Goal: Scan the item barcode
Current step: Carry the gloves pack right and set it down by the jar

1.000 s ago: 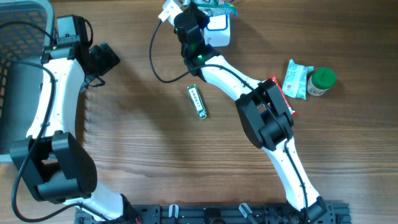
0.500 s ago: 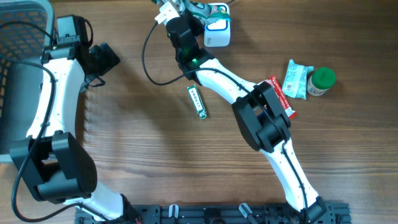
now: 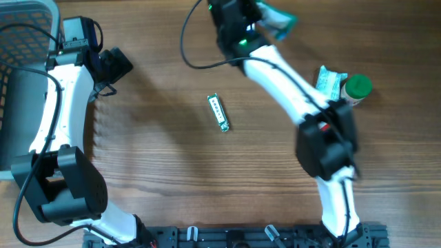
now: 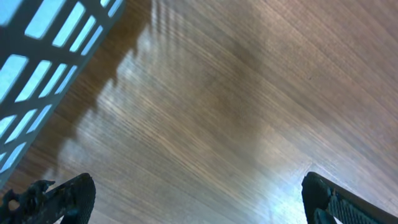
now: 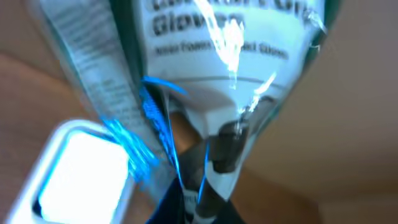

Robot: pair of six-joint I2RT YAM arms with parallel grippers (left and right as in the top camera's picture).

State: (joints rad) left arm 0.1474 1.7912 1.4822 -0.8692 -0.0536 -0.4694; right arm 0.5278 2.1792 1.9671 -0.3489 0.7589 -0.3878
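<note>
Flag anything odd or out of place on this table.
Nothing looks spilled or broken. Only the slim green pack lies alone and askew mid-table, apart from the packet and green-lidded jar.

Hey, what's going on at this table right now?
The right gripper is shut on a clear glove packet, holding it close to the lit white scanner. The left gripper hangs open and empty near the grey basket. A small green tube, a teal pouch and a green-lidded jar sit on the wooden table, with neither gripper on them.
</note>
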